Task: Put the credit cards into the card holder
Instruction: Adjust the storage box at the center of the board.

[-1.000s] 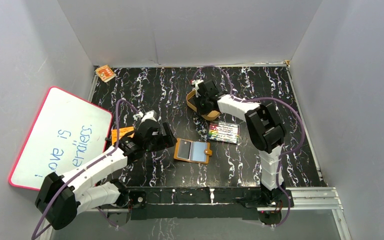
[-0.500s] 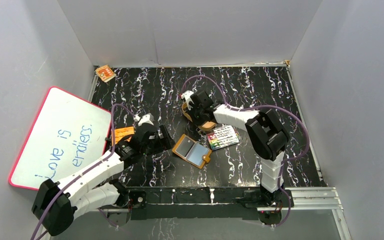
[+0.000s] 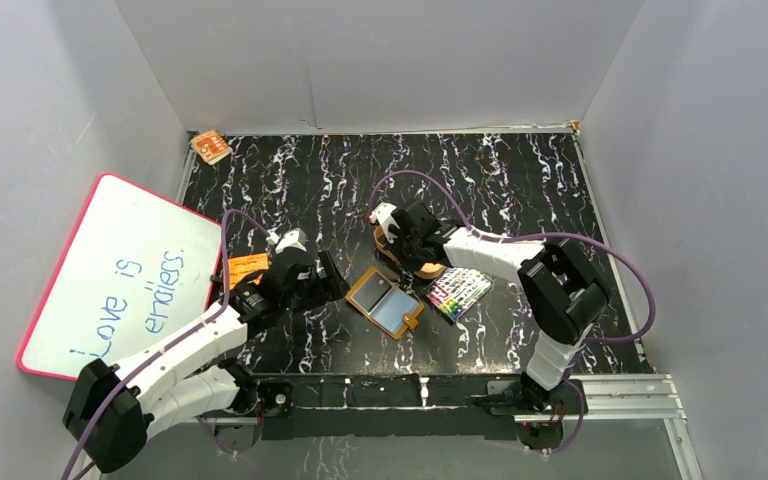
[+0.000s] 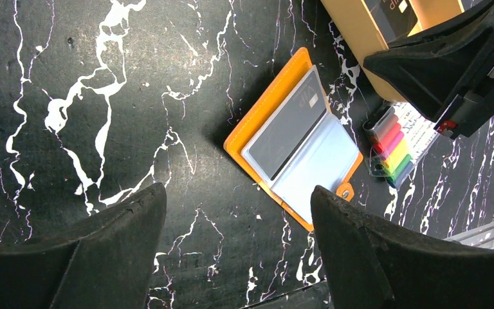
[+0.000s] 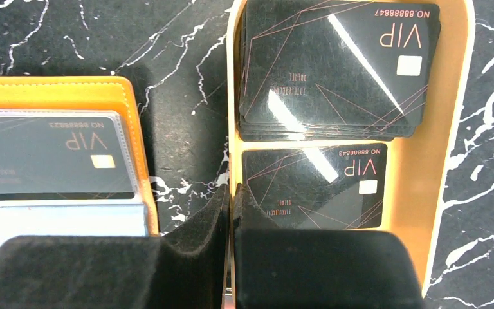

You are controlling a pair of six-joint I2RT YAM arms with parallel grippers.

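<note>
Centre of the top view: we see the card holder (image 3: 392, 303) lying open on the worktop (image 3: 520, 180), one black card under its clear sleeve.
Credit cards (image 5: 334, 71): stacked in the tan tray (image 5: 447, 161), upper right of the right wrist view, a single card below the stack.
Right claw (image 5: 229, 212): pinched nearly closed on the tray's left wall.
Left claw (image 4: 237, 192): spread wide, gripping nothing, left of the holder.
Marker pack (image 3: 457, 292): just right of the holder.

Cards (image 5: 334, 64): "VIP", "NO 8888847"; whiteboard (image 3: 90, 245): "Love is"
</note>
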